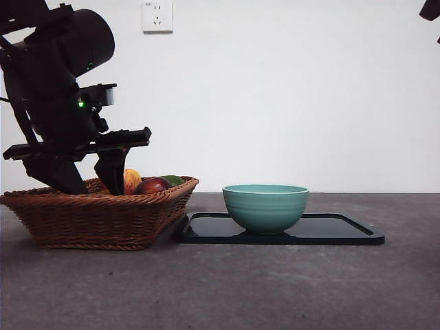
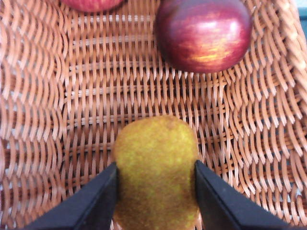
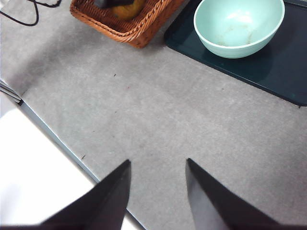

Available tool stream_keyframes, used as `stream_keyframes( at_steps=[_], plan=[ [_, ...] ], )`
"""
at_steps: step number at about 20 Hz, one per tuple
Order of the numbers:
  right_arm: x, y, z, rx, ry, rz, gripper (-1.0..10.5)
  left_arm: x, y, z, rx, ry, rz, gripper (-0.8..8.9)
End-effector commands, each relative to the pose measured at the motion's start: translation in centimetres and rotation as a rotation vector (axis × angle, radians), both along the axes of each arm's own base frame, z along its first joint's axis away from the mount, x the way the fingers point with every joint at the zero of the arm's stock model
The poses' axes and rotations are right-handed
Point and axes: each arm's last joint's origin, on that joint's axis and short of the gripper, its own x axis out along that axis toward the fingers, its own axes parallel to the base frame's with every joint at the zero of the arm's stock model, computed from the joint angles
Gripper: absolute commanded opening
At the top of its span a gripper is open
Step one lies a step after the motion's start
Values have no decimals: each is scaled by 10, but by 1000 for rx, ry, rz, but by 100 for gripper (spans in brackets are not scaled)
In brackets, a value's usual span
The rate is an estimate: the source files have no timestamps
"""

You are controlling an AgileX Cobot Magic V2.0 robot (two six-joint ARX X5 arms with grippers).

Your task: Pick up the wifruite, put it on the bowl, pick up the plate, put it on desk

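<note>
The wifruite (image 2: 156, 167), oval with fuzzy golden-brown skin, lies on the wicker basket's floor (image 2: 48, 96). My left gripper (image 2: 155, 166) is shut on it, one black jaw pressed against each side. In the front view that arm reaches down into the basket (image 1: 96, 220) at the left. The mint-green bowl (image 1: 265, 206) stands empty on the plate (image 1: 344, 230), a flat dark tray to the right of the basket. My right gripper (image 3: 158, 160) hangs open high over the grey desk (image 3: 168, 120), holding nothing.
A red-yellow apple (image 2: 204, 33) lies just beyond the wifruite in the basket. A dark red fruit (image 1: 151, 185) shows over the basket rim. The desk's edge (image 3: 72, 158) and a black cable (image 3: 29, 19) appear in the right wrist view.
</note>
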Motion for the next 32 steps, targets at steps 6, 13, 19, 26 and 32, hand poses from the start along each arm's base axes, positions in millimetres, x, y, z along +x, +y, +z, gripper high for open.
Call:
stream_keyframes(
  at_steps=[6, 13, 19, 26, 32],
  plan=[
    [1, 1, 3, 12, -5, -2, 182, 3, -4, -7, 7, 14, -7, 354],
    [1, 1, 3, 12, -5, -2, 182, -5, 0, 18, -24, -55, -9, 354],
    [1, 1, 3, 12, -6, -2, 182, -35, 8, 64, -102, -119, -77, 353],
    [1, 1, 3, 11, -5, -2, 182, -89, 21, 110, -244, -139, -328, 344],
    [1, 1, 3, 11, -5, -2, 182, -130, 36, 124, -261, -92, -534, 344]
  ],
)
